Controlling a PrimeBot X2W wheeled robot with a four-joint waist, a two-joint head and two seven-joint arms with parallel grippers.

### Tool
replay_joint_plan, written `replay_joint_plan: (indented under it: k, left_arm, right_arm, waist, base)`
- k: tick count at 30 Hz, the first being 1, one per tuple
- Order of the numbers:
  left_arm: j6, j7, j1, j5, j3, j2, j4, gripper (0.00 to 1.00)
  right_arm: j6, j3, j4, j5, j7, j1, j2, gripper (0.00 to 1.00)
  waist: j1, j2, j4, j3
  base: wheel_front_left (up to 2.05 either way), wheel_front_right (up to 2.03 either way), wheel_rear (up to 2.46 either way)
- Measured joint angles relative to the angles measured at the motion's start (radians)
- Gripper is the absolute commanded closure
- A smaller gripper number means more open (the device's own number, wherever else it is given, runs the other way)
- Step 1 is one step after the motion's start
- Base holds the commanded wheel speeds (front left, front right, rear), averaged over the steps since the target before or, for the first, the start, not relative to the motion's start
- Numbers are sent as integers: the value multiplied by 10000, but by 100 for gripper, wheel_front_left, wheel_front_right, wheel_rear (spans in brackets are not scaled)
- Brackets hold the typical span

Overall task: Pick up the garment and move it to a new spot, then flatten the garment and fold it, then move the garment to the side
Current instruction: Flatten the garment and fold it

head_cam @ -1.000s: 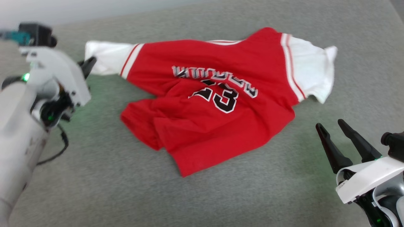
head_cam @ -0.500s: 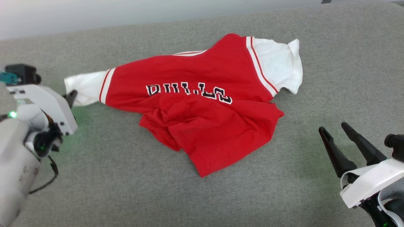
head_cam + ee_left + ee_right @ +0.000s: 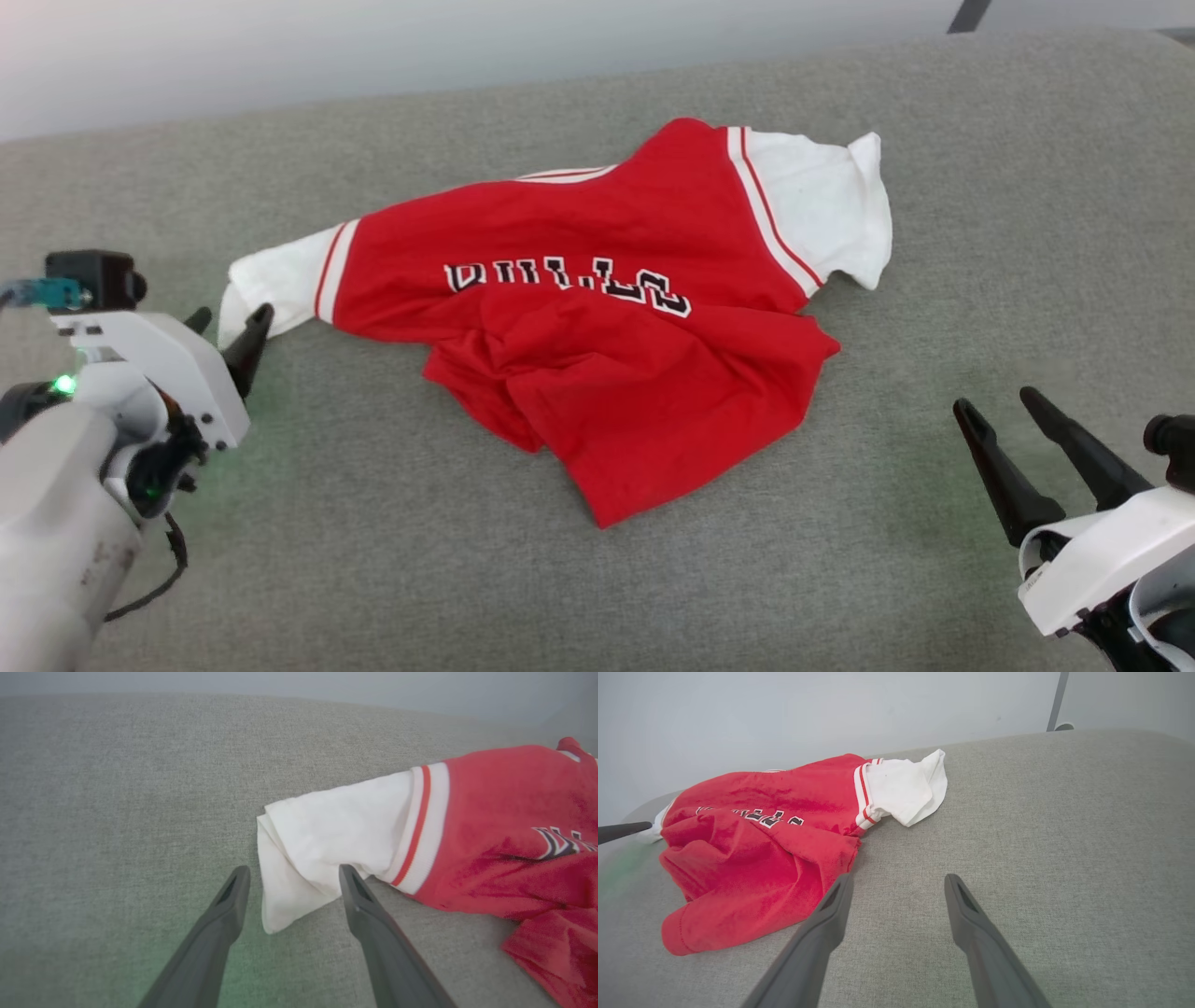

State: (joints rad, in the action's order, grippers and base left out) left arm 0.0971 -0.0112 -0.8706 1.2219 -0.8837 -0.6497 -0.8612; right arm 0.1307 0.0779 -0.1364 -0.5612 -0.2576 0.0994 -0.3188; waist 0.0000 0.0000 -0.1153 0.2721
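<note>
- The left gripper [image 3: 293, 872] has let go of the white sleeve [image 3: 336, 826] at the scene's left. Its two dark fingers now stand wide apart, with the sleeve's end lying loose between them on the grey fabric surface [image 3: 373, 560].
- The red "BULLS" T-shirt [image 3: 607, 373] rests mid-surface, rumpled, its lower half bunched up over the print.
- The right gripper [image 3: 997, 401] hovers at the near right, spread wide and empty, well apart from the shirt.
- The move to a new spot appears done, and flattening looks to be next.
</note>
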Motion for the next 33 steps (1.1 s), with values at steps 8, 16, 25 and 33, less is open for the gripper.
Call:
replay_joint_plan:
  k: [8,16,25,33]
  left_arm:
    - [-184,163,314,-399,-284,-215,1586,0]
    - [-414,-1904,419,-426,-1058,-487,4307,0]
    - [-897,-4658,-997,-146,-1430,-380,5308,0]
    - [-780,-5812,-2259,-719,-1965,67,3204,0]
  right_arm:
    - [0,8,-105,75,-280,-219,2,0]
    - [0,104,-159,111,-422,-277,58,0]
    - [0,299,-148,86,-364,-173,75,0]
    - [0,439,105,-15,-46,148,73,0]
  waist:
    - [0,0,344,-312]
    - [0,0,513,-474]
    - [0,0,276,-161]
    - [0,0,-226,284]
  base:
    - [0,0,0]
    - [0,0,0]
    - [0,0,0]
    - [0,0,0]
